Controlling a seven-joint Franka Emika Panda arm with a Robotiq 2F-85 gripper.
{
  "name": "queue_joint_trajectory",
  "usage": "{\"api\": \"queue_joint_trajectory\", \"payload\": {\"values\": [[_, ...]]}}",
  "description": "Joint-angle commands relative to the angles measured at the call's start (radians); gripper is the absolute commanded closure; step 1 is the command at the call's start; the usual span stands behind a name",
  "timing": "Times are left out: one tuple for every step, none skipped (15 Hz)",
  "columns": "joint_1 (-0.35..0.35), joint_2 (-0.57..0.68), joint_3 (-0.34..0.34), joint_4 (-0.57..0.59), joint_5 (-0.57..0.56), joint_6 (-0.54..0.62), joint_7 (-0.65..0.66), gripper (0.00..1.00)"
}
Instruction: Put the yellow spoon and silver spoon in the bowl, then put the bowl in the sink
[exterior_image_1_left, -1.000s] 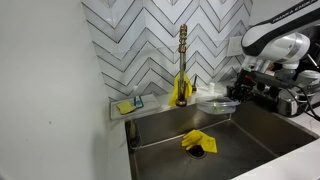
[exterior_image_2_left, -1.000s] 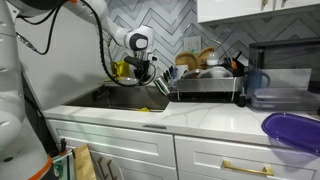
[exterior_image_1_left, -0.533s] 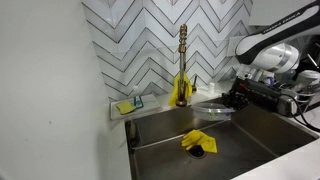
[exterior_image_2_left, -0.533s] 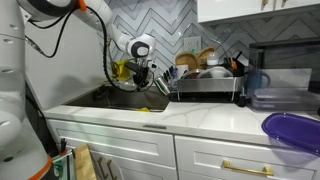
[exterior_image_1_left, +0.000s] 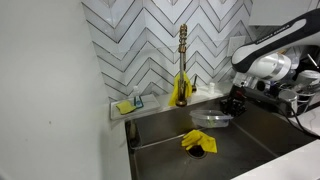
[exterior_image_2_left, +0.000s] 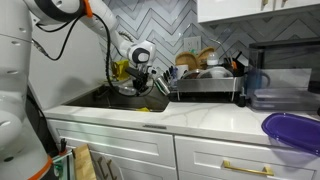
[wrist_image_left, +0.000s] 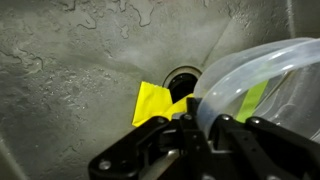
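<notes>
My gripper (exterior_image_1_left: 231, 105) is shut on the rim of the clear bowl (exterior_image_1_left: 212, 120) and holds it inside the steel sink (exterior_image_1_left: 160, 131), well above the floor. The wrist view shows the fingers (wrist_image_left: 172, 137) pinching the bowl's wall (wrist_image_left: 250, 72), with the gripper (wrist_image_left: 203, 120) over the dark drain (wrist_image_left: 182, 79) and a yellow glove (wrist_image_left: 152, 100). A light green strip (wrist_image_left: 256, 98) shows through the bowl; it may be the yellow spoon. The silver spoon is not visible. In an exterior view the gripper (exterior_image_2_left: 143, 86) hangs low over the sink (exterior_image_2_left: 100, 97).
The yellow glove (exterior_image_1_left: 197, 141) lies on the drain. A gold faucet (exterior_image_1_left: 183, 50) rises behind the sink, with a sponge tray (exterior_image_1_left: 127, 105) on the ledge. A loaded dish rack (exterior_image_2_left: 205, 78), a clear container (exterior_image_2_left: 285, 98) and a purple bowl (exterior_image_2_left: 296, 130) stand on the counter.
The gripper has lowered the bowl within the sink, toward the drain and the yellow glove. The jaws stayed shut on the rim.
</notes>
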Motion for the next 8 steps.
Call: {"api": "queue_joint_trajectory", "payload": {"values": [[0.026,0.035,-0.001,0.007,-0.054,-0.005,0.043,0.98],[0.033,0.043,-0.001,0.007,-0.068,0.001,0.048,0.98],[0.038,0.053,0.003,0.008,-0.075,0.005,0.043,0.98],[0.046,0.06,0.002,0.01,-0.091,0.005,0.055,0.98],[0.051,0.069,0.002,0.01,-0.102,0.01,0.053,0.98],[0.057,0.078,0.0,0.011,-0.115,0.015,0.058,0.98],[0.06,0.088,0.0,0.014,-0.124,0.021,0.057,0.98],[0.066,0.096,-0.004,0.016,-0.145,0.033,0.062,0.98]]}}
